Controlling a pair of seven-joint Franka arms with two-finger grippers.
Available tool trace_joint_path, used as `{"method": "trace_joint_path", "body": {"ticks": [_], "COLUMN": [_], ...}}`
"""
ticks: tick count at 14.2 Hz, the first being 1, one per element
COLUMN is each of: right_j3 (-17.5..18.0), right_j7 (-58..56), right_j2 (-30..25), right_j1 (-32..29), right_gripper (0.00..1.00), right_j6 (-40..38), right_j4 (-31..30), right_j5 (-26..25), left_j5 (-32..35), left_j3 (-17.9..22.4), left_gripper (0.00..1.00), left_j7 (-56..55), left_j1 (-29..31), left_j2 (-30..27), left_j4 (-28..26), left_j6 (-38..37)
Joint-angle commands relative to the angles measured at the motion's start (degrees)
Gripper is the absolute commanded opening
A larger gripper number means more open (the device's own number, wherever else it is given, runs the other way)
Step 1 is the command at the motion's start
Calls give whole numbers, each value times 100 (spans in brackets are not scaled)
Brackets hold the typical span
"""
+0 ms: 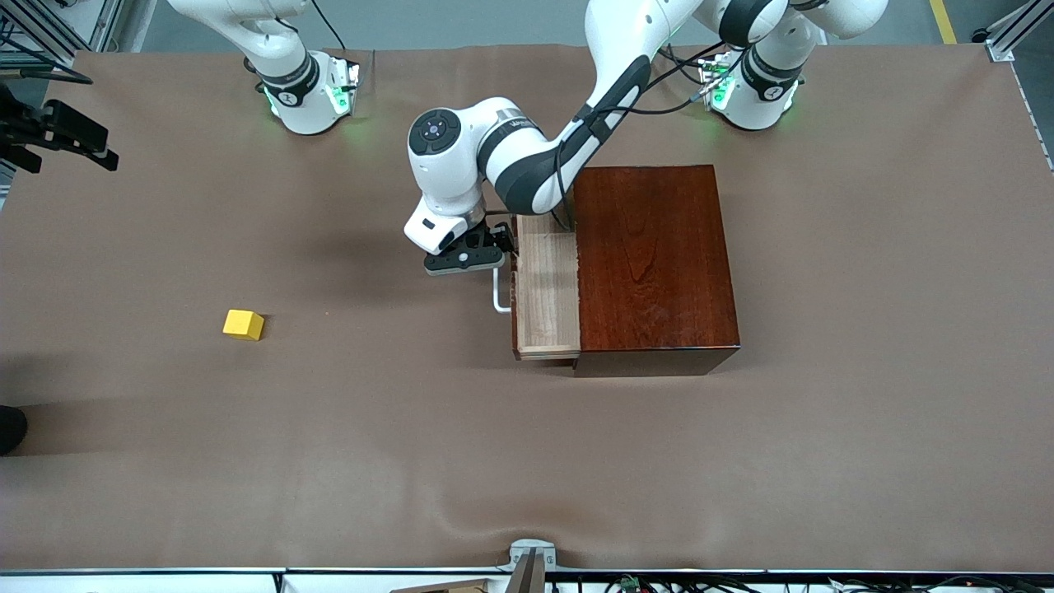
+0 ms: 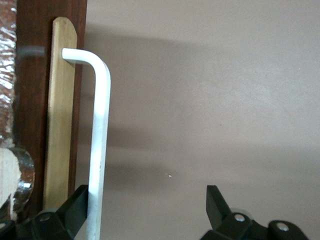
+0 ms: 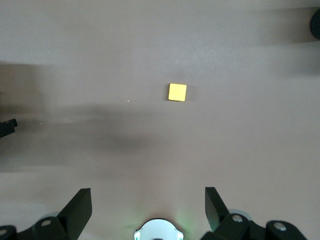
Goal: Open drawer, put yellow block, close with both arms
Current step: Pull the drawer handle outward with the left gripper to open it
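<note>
1. Reaching low over the worktop (image 1: pixel 329 461), the left arm's fingers (image 2: pixel 75 207) stand spread, one touching the drawer (image 1: pixel 547 288) handle (image 2: pixel 100 145).
2. The right arm waits high, fingers (image 3: pixel 80 207) wide, empty, over the yellow block (image 3: pixel 177 92).

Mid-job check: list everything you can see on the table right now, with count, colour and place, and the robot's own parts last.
Glossy reddish-brown wooden box: one, dark red-brown, toward the left arm's end of the table.
Pale light-wood drawer: one, light wood, pulled partly out of the box, nothing seen inside.
White U-shaped bar handle: one, white, on the drawer's front.
Small bright-yellow cube: one, yellow, on the brown table cover toward the right arm's end.
Left gripper: black, fingers open, at the handle, one finger against the bar.
Right gripper: black, fingers open, high over the cube, waiting.
</note>
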Motion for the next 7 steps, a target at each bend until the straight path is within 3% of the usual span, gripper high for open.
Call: {"method": "trace_joint_path", "body": {"ticks": [1,7], "right_j3": [-38,-47], "right_j7": [-58,-67], "right_j2": [-97,-62], "right_j1": [24,-20], "right_gripper": [100,100], "right_j6": [11,28], "right_j4": [-97,-80], "right_j5": [35,35], "left_j5": [-131,-193], "left_j3": [31,-56], "left_gripper": [100,100], "left_j7": [-64,-82], "left_j1": [-58,-128], "left_j2": [128,-153], "left_j4": [402,402], "left_j6": [111,-170]}}
